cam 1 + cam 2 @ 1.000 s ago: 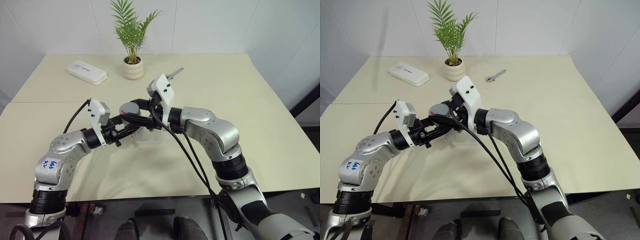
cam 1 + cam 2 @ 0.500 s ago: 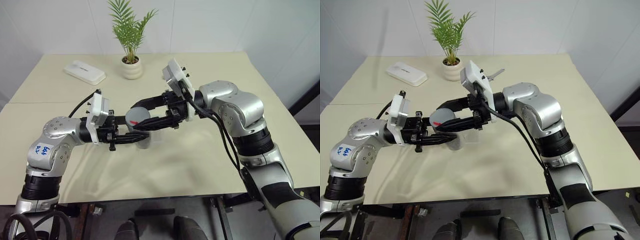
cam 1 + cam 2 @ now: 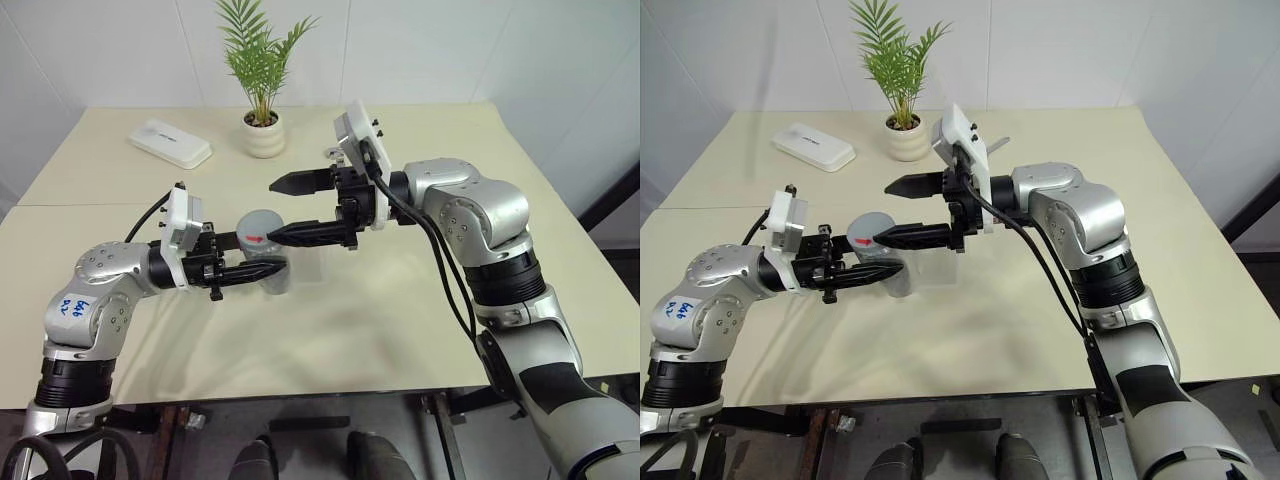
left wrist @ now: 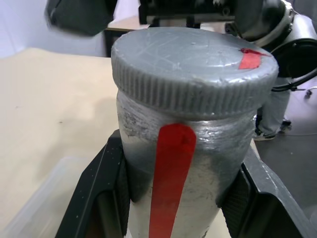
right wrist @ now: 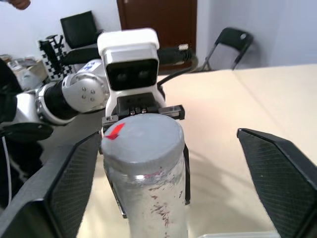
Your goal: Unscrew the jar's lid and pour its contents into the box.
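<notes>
Both black fingers of my left gripper (image 3: 262,268) were clamped on the jar (image 4: 173,183), one on each side of its clear body, below the ribbed rim of the lid (image 4: 190,64). I held the jar upright above the table (image 3: 420,310), lid uppermost. The lid was seated on the jar, grey and scratched, with a small red mark near its edge. A red stripe ran down the jar's side between my fingers. The wall was scuffed and cloudy, so I could not tell what lay inside, though perhaps a darker band showed just under the lid.

My right gripper (image 3: 294,209) was spread wide, touching nothing. From my head, its fingers reached in from about three o'clock of the jar; one tip was over the lid's edge and the other stood well apart toward twelve o'clock.

The box (image 3: 318,263) sat on the table just beside the jar at about three o'clock, a shallow clear tray; through its walls I saw only table.

Toward twelve o'clock stood a white pot with a green plant (image 3: 263,60), and at about eleven o'clock lay a flat white case (image 3: 169,143).
</notes>
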`<action>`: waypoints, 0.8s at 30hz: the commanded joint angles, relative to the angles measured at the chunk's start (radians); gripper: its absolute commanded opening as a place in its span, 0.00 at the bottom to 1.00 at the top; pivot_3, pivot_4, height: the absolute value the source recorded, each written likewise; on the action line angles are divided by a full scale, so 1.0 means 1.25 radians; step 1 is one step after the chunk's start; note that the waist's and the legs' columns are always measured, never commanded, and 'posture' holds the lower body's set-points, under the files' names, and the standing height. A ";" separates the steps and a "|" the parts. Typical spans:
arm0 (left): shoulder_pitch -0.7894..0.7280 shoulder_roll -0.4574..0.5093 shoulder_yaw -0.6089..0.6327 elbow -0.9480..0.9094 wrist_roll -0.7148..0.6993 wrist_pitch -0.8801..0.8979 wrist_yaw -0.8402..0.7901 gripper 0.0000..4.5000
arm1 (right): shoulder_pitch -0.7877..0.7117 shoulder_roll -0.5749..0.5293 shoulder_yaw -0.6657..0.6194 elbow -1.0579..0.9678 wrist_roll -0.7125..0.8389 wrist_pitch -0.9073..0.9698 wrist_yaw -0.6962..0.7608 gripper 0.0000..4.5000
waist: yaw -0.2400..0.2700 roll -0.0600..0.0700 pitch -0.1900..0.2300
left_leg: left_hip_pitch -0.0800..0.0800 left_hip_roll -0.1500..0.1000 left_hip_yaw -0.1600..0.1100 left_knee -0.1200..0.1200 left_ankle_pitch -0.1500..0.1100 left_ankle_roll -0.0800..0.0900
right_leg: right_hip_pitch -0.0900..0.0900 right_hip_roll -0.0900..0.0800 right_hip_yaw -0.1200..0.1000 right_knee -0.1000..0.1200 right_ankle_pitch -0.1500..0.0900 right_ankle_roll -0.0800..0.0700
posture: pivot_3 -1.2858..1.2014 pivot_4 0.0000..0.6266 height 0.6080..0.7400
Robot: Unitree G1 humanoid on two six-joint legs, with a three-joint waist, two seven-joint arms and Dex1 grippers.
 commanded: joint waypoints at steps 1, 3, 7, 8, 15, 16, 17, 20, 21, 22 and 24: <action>-0.003 0.012 0.020 -0.011 -0.010 -0.006 0.007 0.43 | 0.015 0.018 0.000 -0.082 0.005 0.002 -0.039 0.99 | -0.001 0.000 0.000 | 0.000 0.000 0.000 0.000 0.000 0.000 | 0.000 0.000 0.000 0.000 0.000 0.000 | 0.52 0.24 1.00; -0.005 0.012 0.017 -0.007 -0.006 -0.005 0.011 0.43 | 0.022 0.032 0.006 -0.101 0.004 0.009 -0.064 0.99 | -0.002 0.000 0.000 | 0.000 0.000 0.001 0.000 0.000 0.000 | 0.000 0.000 0.001 0.000 0.000 0.000 | 0.52 0.24 1.00; -0.013 0.009 0.004 0.001 0.008 -0.002 0.027 0.43 | 0.028 0.071 0.018 -0.108 -0.005 0.026 -0.127 0.99 | -0.002 0.000 0.000 | 0.000 0.001 0.001 0.000 0.000 0.000 | -0.001 0.001 0.001 0.001 0.000 0.000 | 0.52 0.24 1.00; -0.014 0.008 0.002 0.001 0.009 -0.001 0.029 0.43 | 0.027 0.082 0.021 -0.103 -0.011 0.027 -0.146 0.99 | -0.002 0.000 0.000 | 0.000 0.001 0.001 0.000 0.000 0.000 | -0.001 0.001 0.001 0.001 0.000 0.000 | 0.52 0.24 1.00; -0.014 0.003 -0.009 -0.011 0.000 0.013 0.040 0.43 | 0.021 0.128 0.046 -0.070 -0.060 -0.010 -0.195 0.99 | -0.001 0.000 0.000 | 0.000 0.001 0.001 0.001 0.000 0.000 | -0.001 0.001 0.001 0.001 0.000 0.000 | 0.52 0.24 1.00; -0.014 0.004 -0.009 -0.012 -0.002 0.014 0.041 0.43 | 0.021 0.131 0.048 -0.069 -0.063 -0.013 -0.195 0.99 | -0.001 0.000 0.000 | 0.000 0.001 0.001 0.001 0.000 0.000 | -0.001 0.001 0.001 0.001 0.000 0.000 | 0.52 0.24 1.00; -0.014 0.004 -0.008 -0.013 -0.003 0.016 0.042 0.43 | 0.022 0.133 0.048 -0.068 -0.064 -0.014 -0.195 0.99 | -0.001 0.000 0.000 | 0.000 0.001 0.001 0.001 0.000 0.000 | -0.001 0.001 0.001 0.001 0.000 0.000 | 0.52 0.24 1.00; -0.012 0.006 -0.006 -0.017 -0.005 0.019 0.044 0.43 | 0.025 0.135 0.044 -0.069 -0.065 -0.013 -0.195 0.99 | -0.002 0.000 0.000 | 0.000 0.001 0.001 0.001 0.000 0.000 | -0.001 0.001 0.001 0.001 0.000 0.000 | 0.52 0.24 1.00; -0.010 0.007 -0.005 -0.018 -0.005 0.019 0.044 0.43 | 0.025 0.136 0.042 -0.067 -0.066 -0.014 -0.197 0.99 | -0.002 0.000 0.000 | 0.000 0.001 0.001 0.001 0.000 0.000 | -0.001 0.001 0.001 0.001 0.000 0.000 | 0.52 0.24 1.00; -0.009 0.007 -0.004 -0.018 -0.006 0.019 0.044 0.43 | 0.025 0.136 0.041 -0.065 -0.067 -0.015 -0.197 0.99 | -0.002 0.000 0.000 | 0.000 0.001 0.001 0.001 0.000 0.000 | -0.001 0.001 0.001 0.001 0.000 0.000 | 0.52 0.24 1.00; -0.005 0.008 -0.001 -0.022 -0.007 0.020 0.045 0.43 | 0.028 0.132 0.035 -0.055 -0.070 -0.026 -0.197 0.99 | -0.002 0.000 0.000 | 0.000 0.001 0.001 0.001 0.000 0.000 | -0.001 0.001 0.001 0.002 0.000 0.000 | 0.52 0.24 1.00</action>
